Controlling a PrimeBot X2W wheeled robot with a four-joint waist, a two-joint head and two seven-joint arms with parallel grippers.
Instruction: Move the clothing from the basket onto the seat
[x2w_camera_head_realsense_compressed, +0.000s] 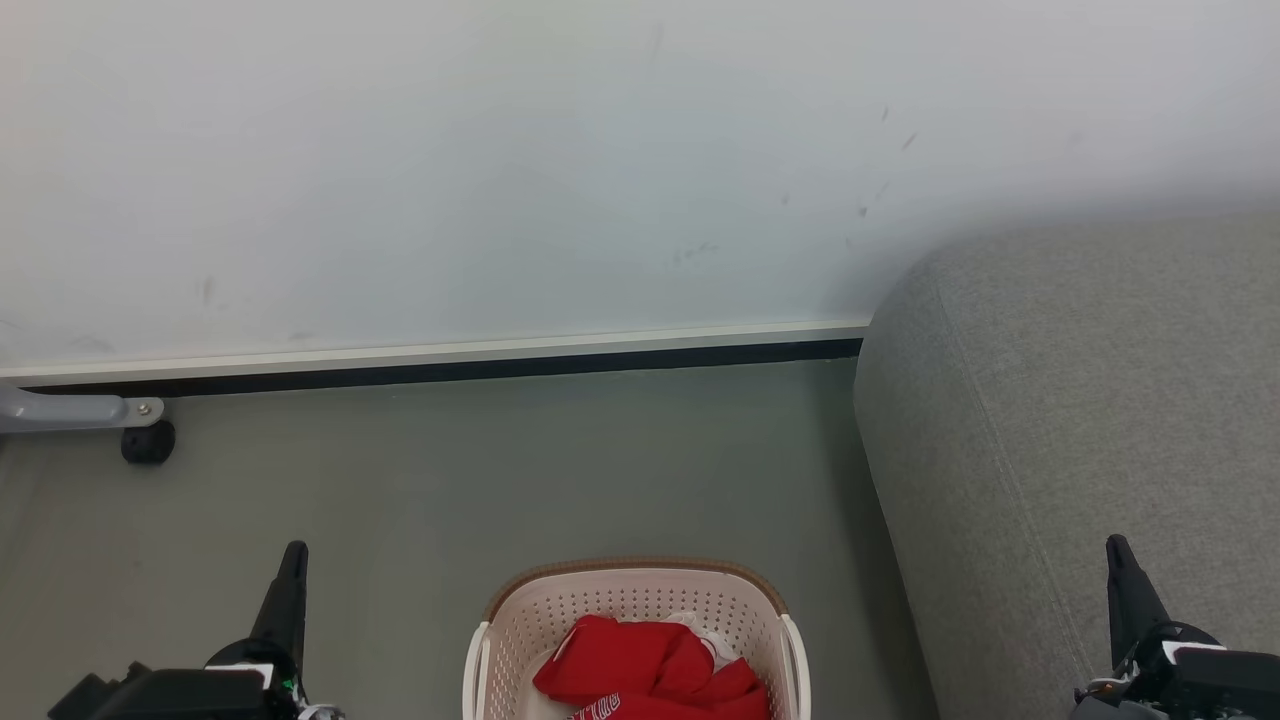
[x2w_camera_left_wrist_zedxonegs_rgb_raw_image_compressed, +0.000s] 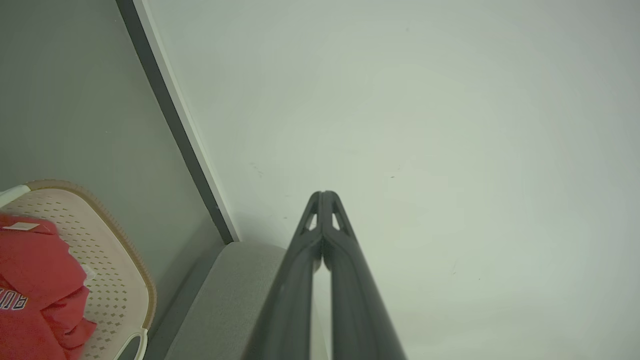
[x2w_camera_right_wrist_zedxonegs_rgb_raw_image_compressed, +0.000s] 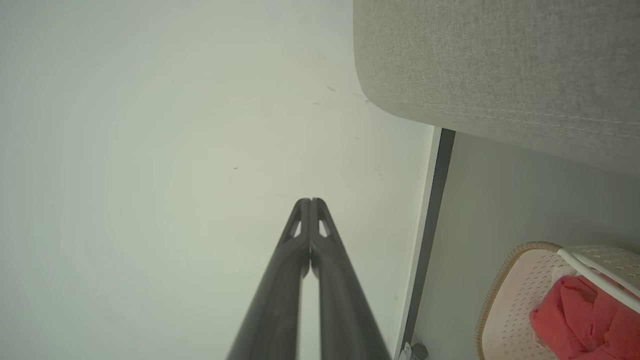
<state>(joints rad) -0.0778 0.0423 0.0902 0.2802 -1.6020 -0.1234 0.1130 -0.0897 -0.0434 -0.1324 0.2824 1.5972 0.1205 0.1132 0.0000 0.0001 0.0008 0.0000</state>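
Red cloth first: the bright red sports jerseys (x2w_camera_head_realsense_compressed: 650, 665) with white trim lie bunched in the cream-white perforated plastic laundry basket (x2w_camera_head_realsense_compressed: 560, 615) with its brown woven-look rim. The basket stands on the grey-green floor (x2w_camera_head_realsense_compressed: 450, 480), just beside the large light grey fabric-upholstered sofa (x2w_camera_head_realsense_compressed: 1080, 420). None of the red cloth lies on the part of the sofa in view, so the task looks to be at its very start.

The left tool (x2w_camera_head_realsense_compressed: 293, 558) hangs over the floor to the left of the basket, its two long dark fingers clenched together with nothing between them. The right tool (x2w_camera_head_realsense_compressed: 1118, 552) is clenched and empty too, over the sofa's near edge. Both point toward the pale wall (x2w_camera_head_realsense_compressed: 500, 180).

The step in hand is probably the first reach into the basket. To do it well, spread the fingers before descending and come straight down through the basket's mouth, clear of the rim and side handles. Aim for the highest fold and pinch a thick bunch rather than a thin edge. The cloth is limp and will trail, and the jerseys may be tangled; where one ends I cannot tell. Lift until the trailing cloth clears the rim, or the light basket may tip, then swing right to the sofa.
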